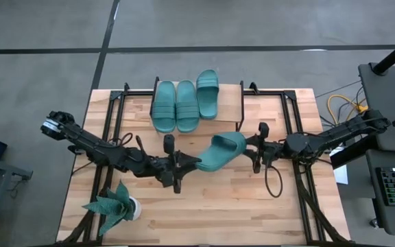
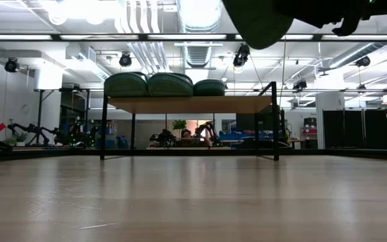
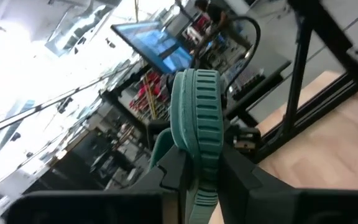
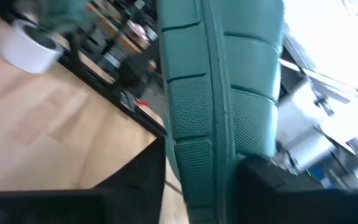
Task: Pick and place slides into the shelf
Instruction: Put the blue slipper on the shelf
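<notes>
One teal slide (image 1: 221, 151) hangs in the air above the table's middle, between my two grippers. My left gripper (image 1: 196, 163) is shut on its left end and my right gripper (image 1: 250, 143) is opening at its right end, by the strap. In the low view the slide (image 2: 257, 20) shows dark, high above the tabletop. Three more slides (image 1: 186, 106) lie side by side, soles down, on the shelf's plank (image 1: 229, 113) at the table's far middle. They also top the shelf (image 2: 193, 104) in the low view. My left gripper pinches the slide's left end (image 3: 199, 163) between its two fingers (image 3: 173, 171), coming level from the table's left. The slide stands on edge in the hold, lifted clear. My right gripper is opening, with the slide's right end (image 4: 213, 162) between its two fingers (image 4: 135, 177), coming level from the table's right. The footbed and strap face the camera. The slide is lifted clear of the table.
A teal leafy plant in a white pot (image 1: 117, 206) stands near the table's near left corner. Black frames (image 1: 290, 130) run along the table's left and right sides. Bare wood (image 1: 218, 206) lies between the grippers and the near edge.
</notes>
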### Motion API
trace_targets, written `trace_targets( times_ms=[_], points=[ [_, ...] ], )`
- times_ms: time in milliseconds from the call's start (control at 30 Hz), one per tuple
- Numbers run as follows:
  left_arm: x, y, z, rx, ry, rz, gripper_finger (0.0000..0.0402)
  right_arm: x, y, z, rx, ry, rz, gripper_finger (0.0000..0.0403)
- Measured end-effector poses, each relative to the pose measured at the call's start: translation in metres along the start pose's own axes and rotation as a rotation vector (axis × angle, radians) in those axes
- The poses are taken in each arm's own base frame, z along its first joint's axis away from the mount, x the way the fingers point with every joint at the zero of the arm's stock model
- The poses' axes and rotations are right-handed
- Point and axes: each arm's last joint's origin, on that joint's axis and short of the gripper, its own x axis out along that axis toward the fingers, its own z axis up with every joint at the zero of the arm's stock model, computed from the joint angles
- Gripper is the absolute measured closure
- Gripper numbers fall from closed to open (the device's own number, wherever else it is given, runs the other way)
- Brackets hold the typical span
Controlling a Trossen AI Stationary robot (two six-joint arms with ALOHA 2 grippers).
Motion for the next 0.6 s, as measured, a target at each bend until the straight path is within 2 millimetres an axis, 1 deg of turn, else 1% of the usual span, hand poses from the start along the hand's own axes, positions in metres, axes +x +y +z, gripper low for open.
trace_targets(
  times_ms=[100, 233, 367, 467, 600],
  points=[
    [0.000, 0.000, -0.001, 0.027, 0.027, 0.011, 0.0367, 0.000, -0.002, -0.002, 0.020, 0.060, -0.060, 0.0247],
    [-0.001, 0.002, -0.002, 0.057, 0.077, 0.060, 0.0367, 0.000, -0.002, -0.003, 0.018, 0.091, -0.085, 0.0227],
    [-0.002, 0.005, -0.004, 0.098, 0.162, 0.133, 0.0370, -0.001, -0.004, -0.003, 0.068, 0.110, -0.119, 0.0223],
    [-0.003, 0.006, -0.006, 0.140, 0.225, 0.174, 0.0370, -0.002, -0.005, -0.004, 0.064, 0.152, -0.162, 0.0226],
    [-0.004, 0.010, -0.011, 0.215, 0.359, 0.251, 0.0371, -0.002, -0.006, 0.002, 0.062, 0.124, -0.153, 0.0232]
  ],
)
